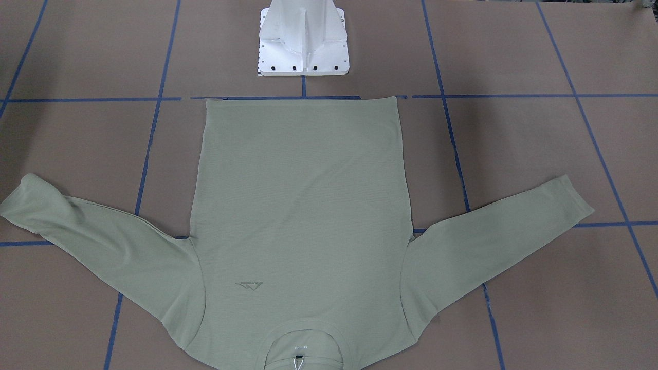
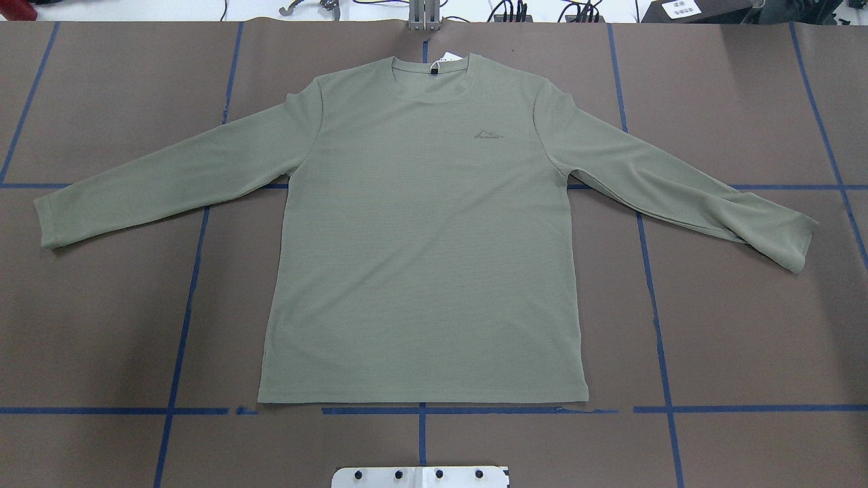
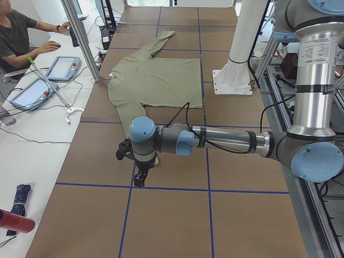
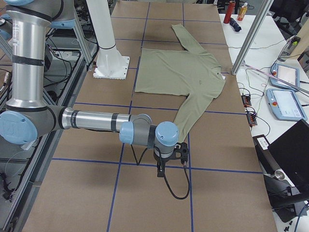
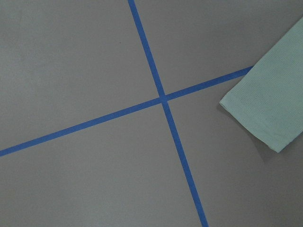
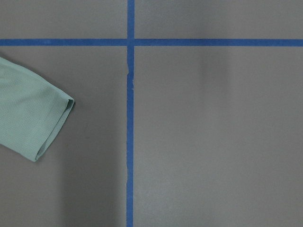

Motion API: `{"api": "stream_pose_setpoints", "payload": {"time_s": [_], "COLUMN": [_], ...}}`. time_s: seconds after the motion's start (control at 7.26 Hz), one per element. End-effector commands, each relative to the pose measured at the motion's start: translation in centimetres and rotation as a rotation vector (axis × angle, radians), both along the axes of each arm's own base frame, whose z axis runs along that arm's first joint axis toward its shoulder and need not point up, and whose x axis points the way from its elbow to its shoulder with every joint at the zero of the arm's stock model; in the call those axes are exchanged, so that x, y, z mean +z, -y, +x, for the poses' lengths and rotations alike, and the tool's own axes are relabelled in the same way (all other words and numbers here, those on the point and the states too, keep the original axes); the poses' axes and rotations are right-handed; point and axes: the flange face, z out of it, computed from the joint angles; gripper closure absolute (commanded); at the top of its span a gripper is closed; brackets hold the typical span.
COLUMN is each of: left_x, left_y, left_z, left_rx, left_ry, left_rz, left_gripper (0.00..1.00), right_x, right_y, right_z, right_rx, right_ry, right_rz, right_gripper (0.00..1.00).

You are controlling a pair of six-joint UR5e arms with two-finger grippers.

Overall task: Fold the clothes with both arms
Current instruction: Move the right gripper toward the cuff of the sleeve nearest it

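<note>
The pale sage-green shirt (image 2: 420,257) lies flat and face up on the brown table, both sleeves spread out, collar and white hang tag (image 2: 444,57) at the far edge. In the exterior left view my left gripper (image 3: 138,178) hangs over the table just past the near sleeve's end. That cuff (image 5: 270,109) shows at the right of the left wrist view. In the exterior right view my right gripper (image 4: 162,169) hangs beyond the other sleeve, whose cuff (image 6: 28,118) lies at the left of the right wrist view. Whether either gripper is open or shut, I cannot tell.
The white pedestal base (image 1: 303,41) stands just behind the shirt's hem. Blue tape lines (image 2: 420,410) grid the table. A seated person (image 3: 16,37) and handheld screens (image 4: 285,104) occupy a white side desk beyond the collar edge.
</note>
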Motion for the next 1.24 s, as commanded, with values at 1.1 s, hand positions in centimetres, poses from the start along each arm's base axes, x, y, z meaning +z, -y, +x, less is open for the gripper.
{"api": "stream_pose_setpoints", "payload": {"time_s": [1.1], "left_x": [-2.1], "left_y": [2.1], "left_z": [0.5], "left_rx": [0.006], "left_ry": [-0.021], "left_rz": [0.221], "left_gripper": [0.0], "right_x": [-1.2], "right_y": [3.3], "right_z": [-6.0], "right_rx": [-0.059], "right_ry": [0.116], "right_rz": [0.298], "right_gripper": [0.0]}}
